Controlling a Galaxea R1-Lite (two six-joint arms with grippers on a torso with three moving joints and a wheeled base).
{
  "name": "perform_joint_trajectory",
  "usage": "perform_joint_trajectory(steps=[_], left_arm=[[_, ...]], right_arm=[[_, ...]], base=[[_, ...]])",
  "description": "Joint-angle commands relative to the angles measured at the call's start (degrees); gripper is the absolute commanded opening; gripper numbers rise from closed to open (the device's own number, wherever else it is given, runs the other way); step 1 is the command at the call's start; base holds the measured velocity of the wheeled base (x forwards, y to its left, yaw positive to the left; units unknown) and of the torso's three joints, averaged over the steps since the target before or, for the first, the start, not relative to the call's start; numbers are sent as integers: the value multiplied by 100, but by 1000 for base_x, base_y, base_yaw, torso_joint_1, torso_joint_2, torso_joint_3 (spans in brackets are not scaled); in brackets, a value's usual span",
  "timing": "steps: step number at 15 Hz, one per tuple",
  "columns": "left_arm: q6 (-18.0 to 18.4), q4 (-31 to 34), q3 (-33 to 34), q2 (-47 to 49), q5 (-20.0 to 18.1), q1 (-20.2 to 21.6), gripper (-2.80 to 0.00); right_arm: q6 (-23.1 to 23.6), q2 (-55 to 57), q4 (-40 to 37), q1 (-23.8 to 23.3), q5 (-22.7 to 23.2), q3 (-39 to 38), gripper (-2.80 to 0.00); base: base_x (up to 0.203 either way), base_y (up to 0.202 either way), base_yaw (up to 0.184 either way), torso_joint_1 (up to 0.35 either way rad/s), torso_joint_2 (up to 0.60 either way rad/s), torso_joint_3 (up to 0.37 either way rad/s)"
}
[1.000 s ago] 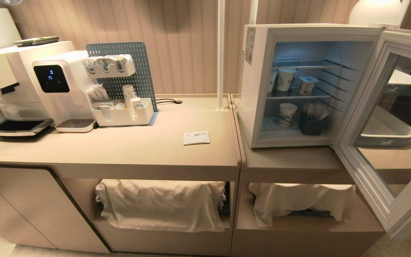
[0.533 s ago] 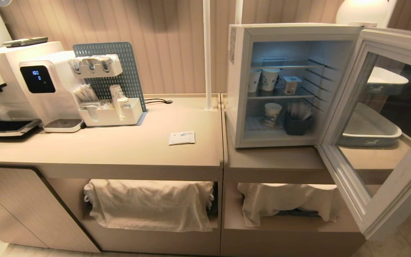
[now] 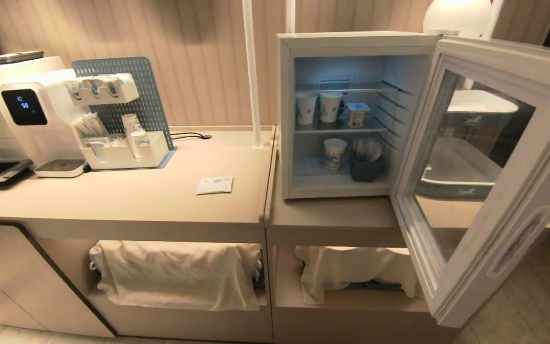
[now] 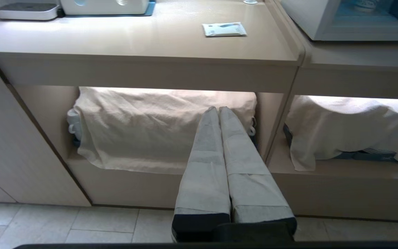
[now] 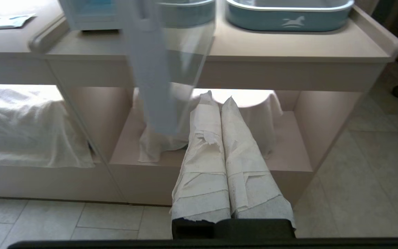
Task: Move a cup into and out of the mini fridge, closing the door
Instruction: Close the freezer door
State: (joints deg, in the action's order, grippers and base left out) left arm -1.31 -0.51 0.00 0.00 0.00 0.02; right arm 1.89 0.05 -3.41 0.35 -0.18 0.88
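Cup standing upright on the lower wire shelf of the mini fridge, just beside a dark holder; two more cups sitting side by side on the shelf above, next to a small tub. Door swinging wide open towards the camera, inner face showing.

Judging the cup to be paper: light, thin-walled, easy to crush or tip. Looking best gripped across the middle of the wall with gentle pressure, coming in level from the front, staying clear of the holder and of the shelf overhead. Likely sliding a little on the wire shelf if nudged. No telling whether anything is inside.

Left end effector hanging low in front of the worktop, fingers wrapped in pale tape and pressed together, holding nothing. Right end effector doing the same further along, under the open door, fingers likewise together and empty.

Neither arm showing in the head view. Door appearing in the right wrist view only as a blurred pale strip and a sheet of glass. Fridge interior nearly cut off at the edge of the left wrist view. Print on the cups too small to read. White cloths draping over the open shelves below, hiding whatever is stored there. Tray showing only through the door glass in the head view.
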Motion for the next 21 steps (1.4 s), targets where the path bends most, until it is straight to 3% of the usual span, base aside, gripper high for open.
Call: perform_joint_trajectory(steps=[1,5,8,10,13,16,17,19,21], left_arm=[[-8,-2,9,9,0,6,-280],[-9,-2,9,9,0,6,-280],[-1,-2,9,9,0,6,-280],[-1,-2,9,9,0,6,-280],[-1,-2,8,9,0,6,-280],[-9,-2,9,9,0,6,-280],[-1,-2,9,9,0,6,-280],[-1,-2,0,9,0,6,-280],[-9,-2,9,9,0,6,-280]], right_arm=[[4,4,-1,9,1,1,-280],[-17,79,-129,0,1,50,-280],[-24,774,-127,0,28,81,-280],[-524,966,-98,10,165,630,-280],[-1132,2295,50,42,94,1604,-280],[-1908,3953,943,49,241,2052,-280],[-2291,4400,1284,47,536,2155,-280],[-2786,4818,1923,31,2003,2207,-280],[-2948,4845,2456,8,3419,2127,-280]], base=[[0,-169,3,2,-1,2],[0,-47,0,1,0,2],[0,0,0,0,0,0],[0,0,0,0,0,0],[0,0,0,0,0,0],[0,0,0,0,0,0],[0,0,0,0,0,0],[0,0,0,0,0,0],[0,0,0,0,0,0]])
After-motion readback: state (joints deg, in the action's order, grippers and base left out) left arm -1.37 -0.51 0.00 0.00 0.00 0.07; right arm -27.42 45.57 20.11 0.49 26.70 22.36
